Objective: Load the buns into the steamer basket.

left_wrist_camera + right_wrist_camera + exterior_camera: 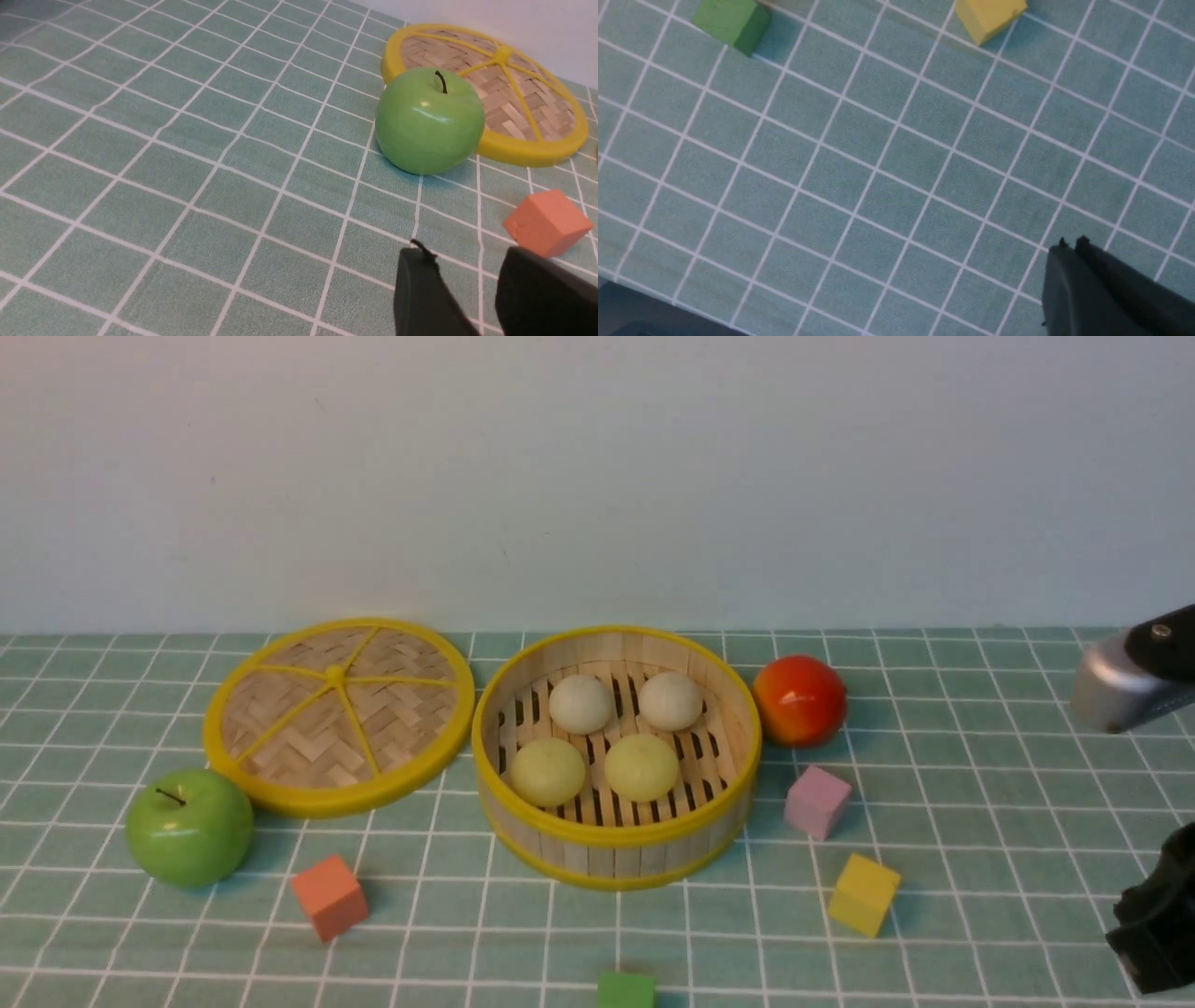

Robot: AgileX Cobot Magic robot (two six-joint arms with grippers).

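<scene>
Sitting inside steamer basket point(523, 695): four buns point(581, 704).

Bright, even overhead light w/ soft short shadows; glare spots on green apple point(429, 120); front view slightly soft.

1. no text, label, brand, number or sign can be read in any of the three views.
2. only a plain white grid is printed on the green tablecloth point(934, 784); no characters are carried by it.
</scene>
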